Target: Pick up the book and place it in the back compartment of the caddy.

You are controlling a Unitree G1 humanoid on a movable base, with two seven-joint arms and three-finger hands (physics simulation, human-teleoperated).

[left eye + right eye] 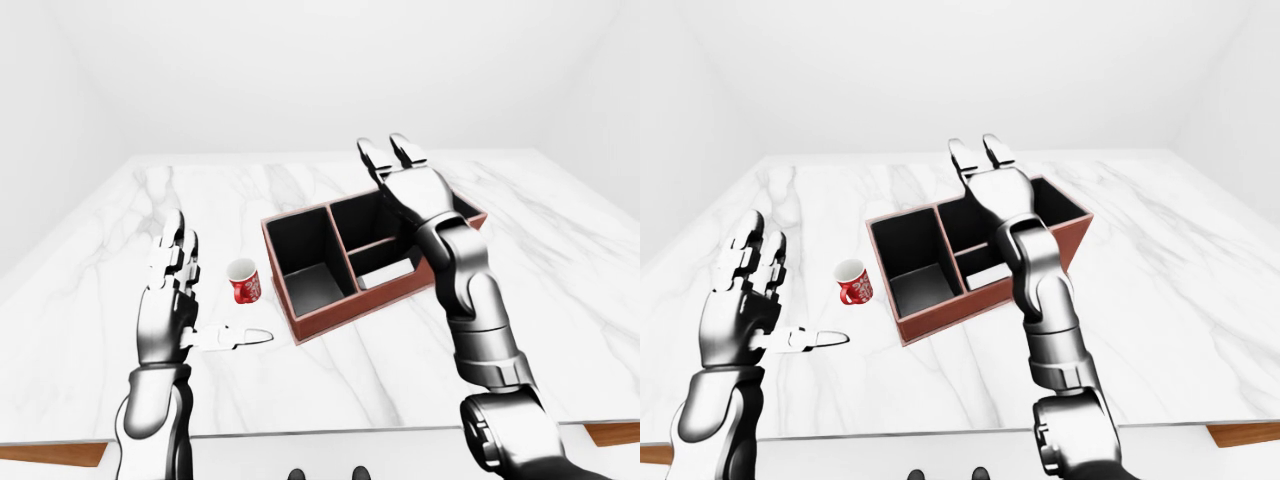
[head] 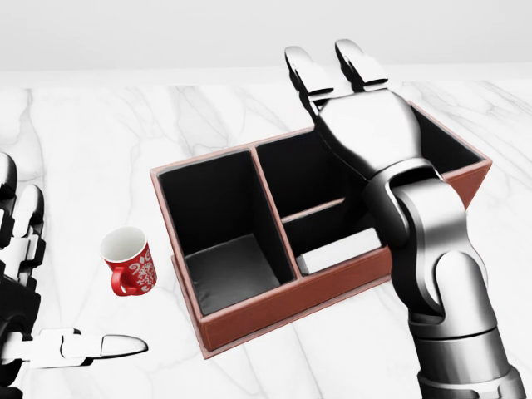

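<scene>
A red-brown caddy [image 2: 274, 309] with black compartments stands on the marble table, mid-view. A flat white slab, apparently the book [image 2: 337, 253], lies in the small lower-right compartment, partly hidden by my right forearm. The large left compartment and the upper-right compartment show no contents. My right hand [image 2: 331, 73] is open, fingers spread, raised over the caddy's upper-right compartment and holding nothing. My left hand [image 1: 208, 298] is open and empty, held up at the left of the view, thumb pointing right towards the caddy.
A red mug with a white pattern [image 2: 130, 263] stands on the table left of the caddy, between it and my left hand. The marble table [image 1: 330, 385] ends near the bottom of the eye views. White walls surround it.
</scene>
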